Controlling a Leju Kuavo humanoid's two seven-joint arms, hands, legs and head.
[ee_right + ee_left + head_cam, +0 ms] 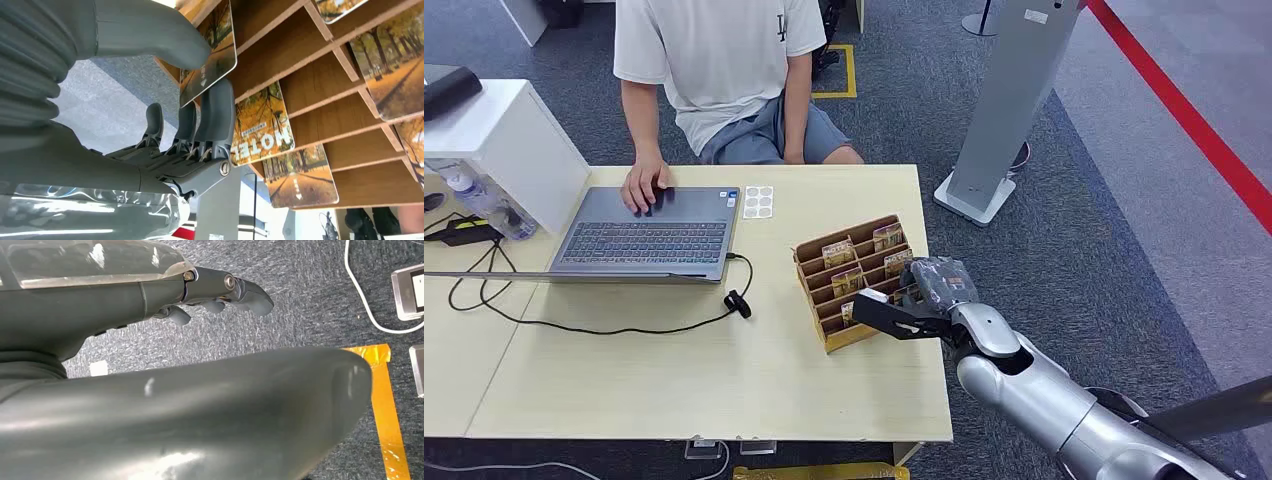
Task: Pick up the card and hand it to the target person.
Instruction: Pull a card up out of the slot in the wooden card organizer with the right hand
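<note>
Now the right hand (165, 100) pinches a card (210, 55) at the wooden rack (849, 280); left hand (220, 295) loosely curled, holding nothing

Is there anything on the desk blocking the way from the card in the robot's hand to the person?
Nothing tall. The right hand pinches the card at the wooden rack. Between it and the person lie flat desk, a laptop off to one side, and a sticker sheet.

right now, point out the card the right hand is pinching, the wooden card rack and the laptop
card (210, 60): right wrist view, on its printed face below the thumb
wooden card rack (836, 343): head view, on its front wall
laptop (644, 241): head view, on the keyboard
right hand (924, 295): head view, on the back of the hand
</note>
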